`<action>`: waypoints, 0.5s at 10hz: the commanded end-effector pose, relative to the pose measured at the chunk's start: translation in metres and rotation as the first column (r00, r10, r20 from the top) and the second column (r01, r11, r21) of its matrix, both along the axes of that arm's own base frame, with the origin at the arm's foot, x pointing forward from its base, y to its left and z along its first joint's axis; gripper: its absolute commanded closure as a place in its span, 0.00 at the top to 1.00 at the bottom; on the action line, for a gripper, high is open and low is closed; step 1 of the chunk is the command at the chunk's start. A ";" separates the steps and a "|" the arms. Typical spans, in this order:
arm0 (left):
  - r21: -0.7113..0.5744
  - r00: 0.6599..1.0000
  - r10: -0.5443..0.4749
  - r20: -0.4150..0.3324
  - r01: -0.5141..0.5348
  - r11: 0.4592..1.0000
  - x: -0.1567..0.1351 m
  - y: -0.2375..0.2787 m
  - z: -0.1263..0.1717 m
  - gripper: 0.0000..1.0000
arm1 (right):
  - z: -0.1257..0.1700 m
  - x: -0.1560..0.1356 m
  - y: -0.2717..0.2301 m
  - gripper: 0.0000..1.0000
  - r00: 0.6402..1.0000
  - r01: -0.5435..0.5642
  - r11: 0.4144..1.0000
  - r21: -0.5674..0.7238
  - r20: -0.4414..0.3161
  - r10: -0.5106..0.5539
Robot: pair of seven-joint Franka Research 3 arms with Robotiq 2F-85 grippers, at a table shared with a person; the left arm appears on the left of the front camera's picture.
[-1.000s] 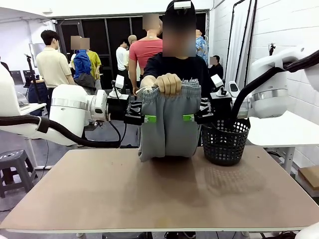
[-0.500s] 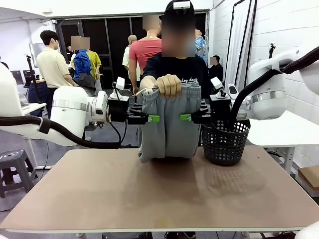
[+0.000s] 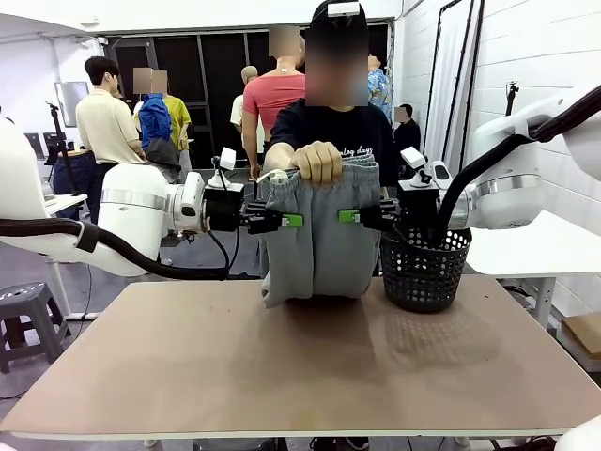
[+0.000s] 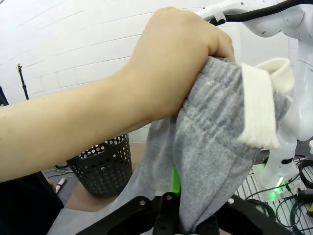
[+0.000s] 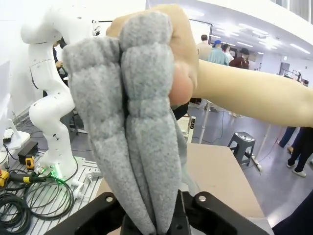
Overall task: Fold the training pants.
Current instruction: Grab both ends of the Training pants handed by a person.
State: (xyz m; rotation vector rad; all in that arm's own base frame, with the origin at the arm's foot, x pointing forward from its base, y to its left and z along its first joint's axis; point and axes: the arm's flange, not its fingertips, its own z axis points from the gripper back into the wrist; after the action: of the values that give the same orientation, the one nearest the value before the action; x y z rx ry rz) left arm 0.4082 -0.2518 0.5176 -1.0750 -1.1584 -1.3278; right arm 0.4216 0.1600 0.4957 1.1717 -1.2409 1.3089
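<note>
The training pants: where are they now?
In the front view the training pants hang from the person's hand at the table's far edge, between the left gripper and the right gripper.

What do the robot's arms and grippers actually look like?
The left arm and right arm are glossy white, with rounded joints and silver rings. A thick black cable runs along each. The left gripper and right gripper are black and angular, with bright green pads.
</note>
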 end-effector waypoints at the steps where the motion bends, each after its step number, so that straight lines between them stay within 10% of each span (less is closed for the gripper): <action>1: -0.047 1.000 -0.003 -0.031 0.001 0.999 0.008 -0.002 0.003 0.00 | 0.006 0.007 -0.001 0.00 0.999 -0.026 1.000 -0.006 -0.030 0.026; 5: -0.084 0.999 -0.041 0.023 0.042 0.996 0.014 0.004 -0.001 0.00 | 0.015 0.015 0.014 0.00 0.999 -0.031 0.994 -0.104 -0.021 0.029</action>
State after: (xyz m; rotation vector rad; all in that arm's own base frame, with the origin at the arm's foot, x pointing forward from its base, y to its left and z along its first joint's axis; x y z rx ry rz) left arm 0.4165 -0.2503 0.5158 -1.1196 -1.1815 -1.3153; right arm 0.4251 0.1646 0.5019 1.1602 -1.1956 1.3300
